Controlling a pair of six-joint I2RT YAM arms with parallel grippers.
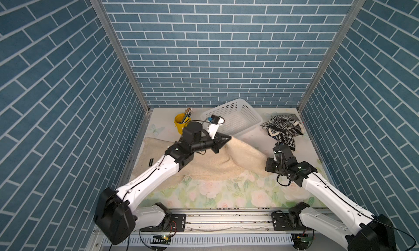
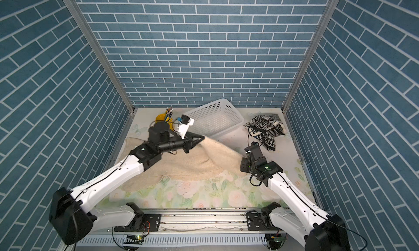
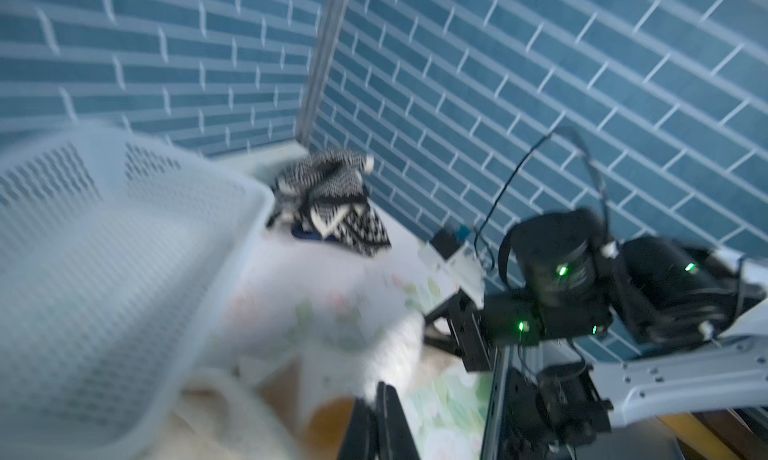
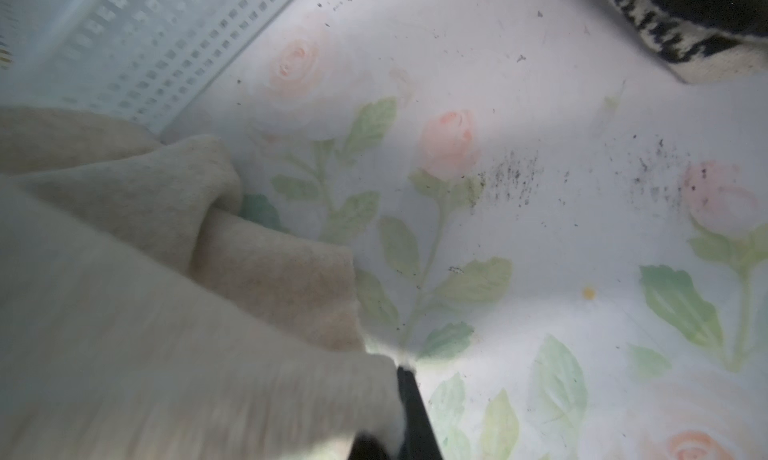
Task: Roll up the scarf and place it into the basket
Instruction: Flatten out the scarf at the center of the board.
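Note:
A cream scarf (image 1: 215, 163) (image 2: 192, 161) lies spread over the left and middle of the floral table. My left gripper (image 1: 230, 138) (image 2: 203, 137) is shut on its far edge and holds that edge up in a peak, just in front of the white perforated basket (image 1: 224, 110) (image 2: 213, 109). In the blurred left wrist view its jaws (image 3: 384, 389) pinch fluffy cream cloth beside the basket (image 3: 124, 238). My right gripper (image 1: 268, 171) (image 4: 403, 368) is shut on the scarf's right corner (image 4: 166, 312), low over the table. The basket holds nothing.
A yellow bucket (image 1: 181, 123) of pencils stands left of the basket. A crumpled black-and-white patterned cloth (image 1: 283, 127) lies in the back right corner. Blue brick walls close in three sides. Bare floral table cover (image 1: 226, 193) shows in front.

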